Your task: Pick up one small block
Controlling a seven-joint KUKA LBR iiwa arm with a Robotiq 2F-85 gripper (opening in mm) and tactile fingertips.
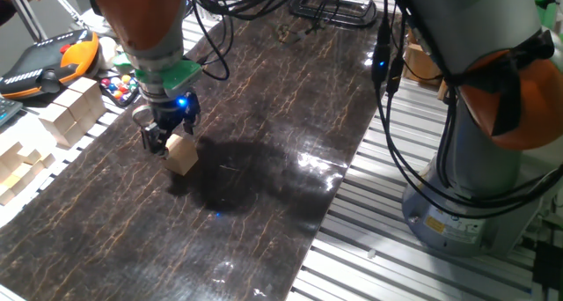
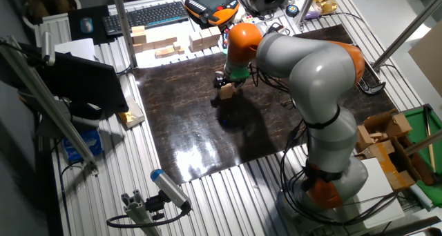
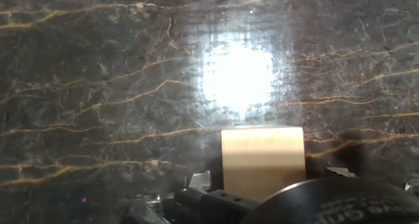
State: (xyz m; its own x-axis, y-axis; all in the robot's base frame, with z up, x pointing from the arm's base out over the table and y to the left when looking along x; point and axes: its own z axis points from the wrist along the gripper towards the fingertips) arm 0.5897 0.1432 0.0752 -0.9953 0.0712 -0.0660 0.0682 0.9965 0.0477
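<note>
The small block (image 1: 182, 154) is a plain light-tan wooden cube, resting below my fingertips on the dark marbled tabletop (image 1: 264, 116). My gripper (image 1: 171, 143) is open above it. In the other fixed view the block (image 2: 226, 92) sits under the gripper (image 2: 224, 85) near the far middle of the dark top. In the hand view the block (image 3: 263, 162) fills the lower centre, with a bright light glare on the surface beyond it.
Larger pale wooden blocks (image 1: 75, 112) stand in stacks off the left edge, with more (image 1: 18, 165) nearer the front. A small tray of coloured balls (image 1: 119, 88) and an orange teach pendant (image 1: 53, 59) lie behind them. The arm's base (image 1: 475, 187) and cables stand on the right.
</note>
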